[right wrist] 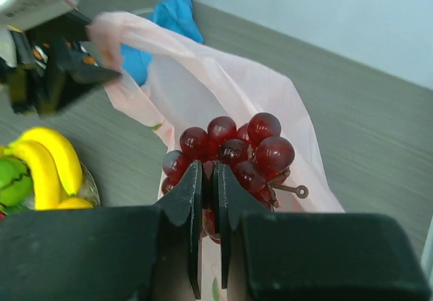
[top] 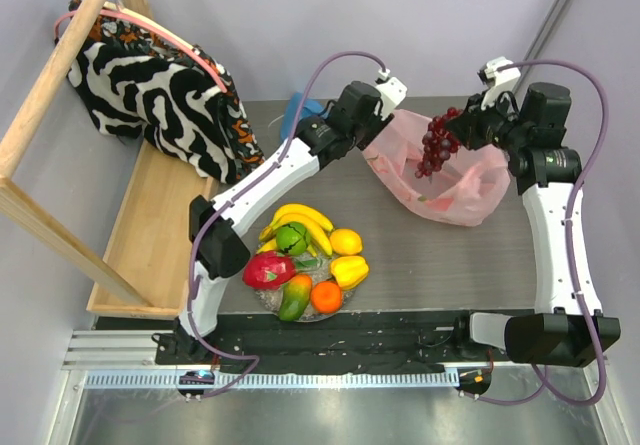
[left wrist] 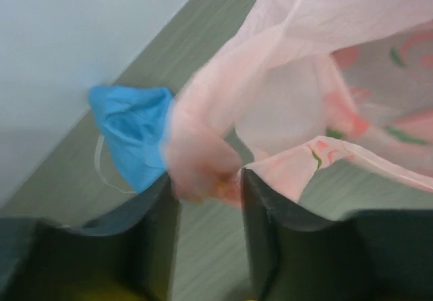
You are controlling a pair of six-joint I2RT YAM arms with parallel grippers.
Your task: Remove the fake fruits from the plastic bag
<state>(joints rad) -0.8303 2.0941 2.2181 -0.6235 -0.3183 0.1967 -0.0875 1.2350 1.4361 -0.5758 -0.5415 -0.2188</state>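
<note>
The pink plastic bag point(top: 462, 191) lies at the back right of the table, its mouth lifted. A dark red grape bunch point(right wrist: 260, 151) hangs just above that mouth, and my right gripper point(right wrist: 208, 167) is shut on it. My left gripper point(left wrist: 206, 179) is at the bag's left edge. Its jaws stand apart, with a blurred bunch of bag handle point(left wrist: 199, 166) at the fingertips. Banana point(top: 300, 219), small watermelon point(top: 291, 237), lemon point(top: 346, 241), yellow pepper point(top: 349, 270), dragon fruit point(top: 268, 269), orange point(top: 326, 295) and mango point(top: 293, 301) sit piled at the front centre.
A blue cloth point(top: 298, 113) lies behind the left gripper near the back wall. Black-and-white patterned fabric point(top: 160, 90) hangs over a wooden frame point(top: 140, 235) along the left side. The right arm's cable loops above the bag.
</note>
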